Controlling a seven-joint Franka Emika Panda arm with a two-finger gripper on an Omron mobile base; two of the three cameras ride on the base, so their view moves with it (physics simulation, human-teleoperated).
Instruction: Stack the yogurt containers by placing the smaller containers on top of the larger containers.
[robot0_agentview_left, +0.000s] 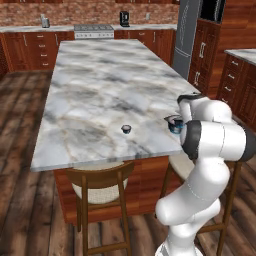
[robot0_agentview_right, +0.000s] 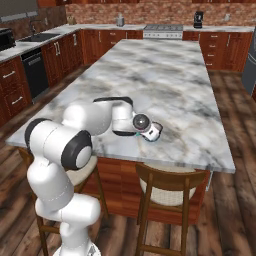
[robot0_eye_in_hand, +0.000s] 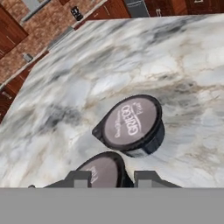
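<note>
The fingers are being held narrowly apart, clamped on the smaller yogurt cup, seen in the hand view. The larger yogurt cup is standing just beyond it, near the front edge of the marble surface. Another small dark cup is resting well apart.

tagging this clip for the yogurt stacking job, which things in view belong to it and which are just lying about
Part of the job:
- smaller yogurt cup, held between the gripper fingers
- larger yogurt cup, close by the arm

Just there:
- marble island counter
- wooden stool
- coffee machine
- stove
- fridge
</note>
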